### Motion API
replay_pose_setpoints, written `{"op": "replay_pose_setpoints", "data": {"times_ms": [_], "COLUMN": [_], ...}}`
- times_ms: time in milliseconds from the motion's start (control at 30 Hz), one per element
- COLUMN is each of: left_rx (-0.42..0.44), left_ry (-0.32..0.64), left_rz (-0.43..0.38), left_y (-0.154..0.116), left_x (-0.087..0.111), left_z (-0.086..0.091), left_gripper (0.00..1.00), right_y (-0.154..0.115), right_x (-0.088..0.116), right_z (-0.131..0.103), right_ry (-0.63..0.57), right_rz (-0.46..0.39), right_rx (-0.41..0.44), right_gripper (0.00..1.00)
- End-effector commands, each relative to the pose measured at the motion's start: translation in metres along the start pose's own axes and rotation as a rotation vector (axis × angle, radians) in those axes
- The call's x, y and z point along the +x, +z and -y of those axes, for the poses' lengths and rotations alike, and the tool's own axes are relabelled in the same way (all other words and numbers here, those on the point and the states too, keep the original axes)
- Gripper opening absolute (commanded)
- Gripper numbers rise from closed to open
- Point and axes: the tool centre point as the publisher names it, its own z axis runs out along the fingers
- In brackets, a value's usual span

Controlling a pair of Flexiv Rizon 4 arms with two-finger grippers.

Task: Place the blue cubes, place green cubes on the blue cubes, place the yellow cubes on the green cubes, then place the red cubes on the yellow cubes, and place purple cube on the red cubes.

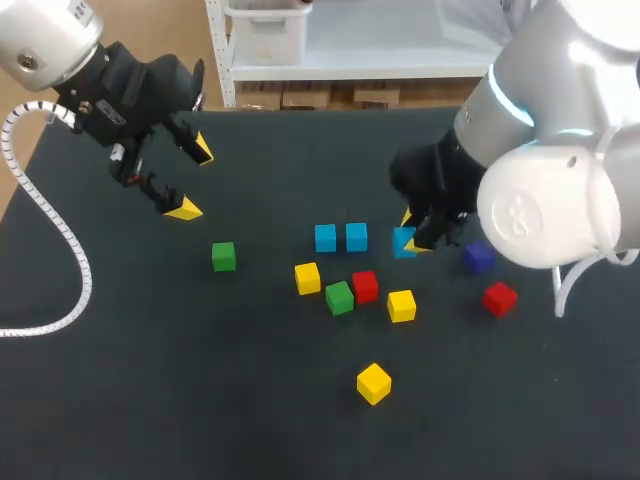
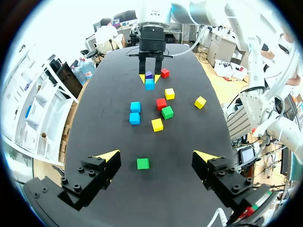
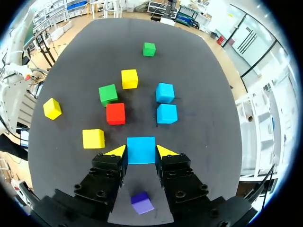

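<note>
My right gripper (image 3: 141,151) is shut on a blue cube (image 3: 141,149), low over the table just right of two other blue cubes (image 1: 325,237) (image 1: 356,236) that sit side by side. In the head view the held blue cube (image 1: 403,241) shows beside the right gripper (image 1: 412,240). A purple cube (image 3: 142,202) lies under the right wrist. My left gripper (image 1: 190,180) hangs open and holds nothing, high over the table's left, with a lone green cube (image 2: 143,163) ahead of it (image 2: 157,156).
In front of the blue pair lie a yellow cube (image 1: 307,277), a green cube (image 1: 339,297), a red cube (image 1: 365,286) and another yellow cube (image 1: 401,305). A third yellow cube (image 1: 373,383) sits nearer the front, and a red cube (image 1: 499,298) at the right.
</note>
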Motion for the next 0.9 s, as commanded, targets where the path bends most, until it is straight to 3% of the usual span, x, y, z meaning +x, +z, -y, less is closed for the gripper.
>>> {"op": "replay_pose_setpoints", "data": {"times_ms": [33, 333, 900], "left_rx": [0.000, 0.000, 0.000], "left_ry": [0.002, 0.002, 0.002], "left_rz": [0.002, 0.002, 0.002], "left_y": [0.000, 0.000, 0.000], "left_x": [0.001, 0.001, 0.001], "left_z": [0.000, 0.000, 0.000], "left_gripper": [1.00, 1.00, 1.00], "right_y": [0.012, 0.017, 0.039], "right_x": [-0.003, -0.002, 0.008], "right_z": [0.008, 0.022, 0.034], "right_ry": [0.003, 0.024, 0.054], "right_rz": [-0.006, -0.051, -0.025], "right_rx": [-0.002, 0.023, 0.040], "right_gripper": [0.00, 0.00, 0.00]}}
